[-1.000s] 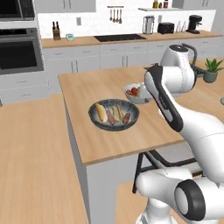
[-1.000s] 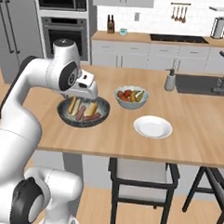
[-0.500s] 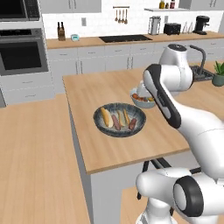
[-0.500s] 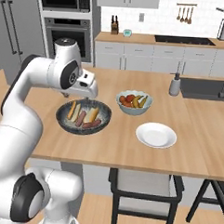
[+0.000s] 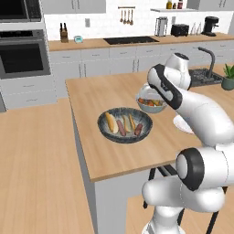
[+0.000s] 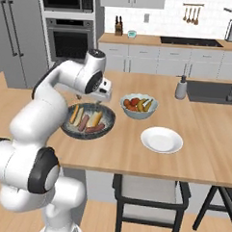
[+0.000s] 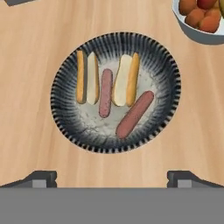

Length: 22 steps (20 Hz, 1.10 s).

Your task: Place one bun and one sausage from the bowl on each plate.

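The wide, shallow dark blue-grey bowl (image 7: 115,92) with a speckled paler inside sits on the light wooden island surface (image 7: 39,52) and serves as the landmark here. Inside it lie four pieces, none yet on a plate: a long yellow-tan bun (image 7: 86,77) near one rim, a short reddish-brown sausage (image 7: 105,92) just beside it at the bowl's middle, a second yellow-tan bun (image 7: 126,80) on the sausage's other side, and a second reddish-brown sausage (image 7: 135,114) lying slanted just beyond that bun. The gripper (image 7: 111,178) hangs above the bowl with its jaws spread fully wide and nothing between them. Just beside the bowl stands a smaller pale bowl of mixed fruit (image 6: 138,106). A plain white round plate (image 6: 161,139) lies flat in front and to the right of the fruit bowl, apart from the dark bowl.
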{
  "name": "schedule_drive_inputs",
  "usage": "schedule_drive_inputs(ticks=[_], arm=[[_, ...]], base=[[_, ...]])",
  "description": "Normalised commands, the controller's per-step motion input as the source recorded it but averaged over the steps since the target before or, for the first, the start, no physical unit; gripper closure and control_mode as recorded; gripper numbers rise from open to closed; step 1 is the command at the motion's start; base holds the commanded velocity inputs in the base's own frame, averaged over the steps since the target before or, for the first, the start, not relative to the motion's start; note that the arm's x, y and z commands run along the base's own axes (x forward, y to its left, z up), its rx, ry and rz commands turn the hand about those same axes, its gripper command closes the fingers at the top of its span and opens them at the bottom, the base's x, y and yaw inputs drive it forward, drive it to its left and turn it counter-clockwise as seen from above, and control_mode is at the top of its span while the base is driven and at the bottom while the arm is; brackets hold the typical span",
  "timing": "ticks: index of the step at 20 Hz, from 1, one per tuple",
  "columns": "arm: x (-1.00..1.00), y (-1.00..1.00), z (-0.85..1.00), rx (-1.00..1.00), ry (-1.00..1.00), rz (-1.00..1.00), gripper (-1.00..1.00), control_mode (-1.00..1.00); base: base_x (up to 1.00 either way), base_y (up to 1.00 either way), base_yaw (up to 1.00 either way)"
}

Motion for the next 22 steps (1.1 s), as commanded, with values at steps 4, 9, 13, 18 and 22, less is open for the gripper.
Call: schedule_drive_inputs(ticks=[4, 9, 13, 18, 22], arm=[[1.00, -0.03, -0.52, 0.15, 0.16, 0.10, -1.00, -1.00], [0.82, 0.02, -0.63, 0.01, 0.25, 0.00, -1.00, -1.00], [0.21, 0.09, -0.76, -0.12, 0.01, -0.09, -1.00, -1.00], [0.25, 0.40, -0.81, -0.20, -0.11, -0.19, -1.00, -1.00], [0.61, 0.13, -0.60, 0.00, -0.05, -0.07, -1.00, -1.00]], base=[[0.00, 0.00, 0.00], [0.00, 0.00, 0.00], [0.00, 0.00, 0.00], [0.00, 0.00, 0.00], [0.00, 0.00, 0.00]])
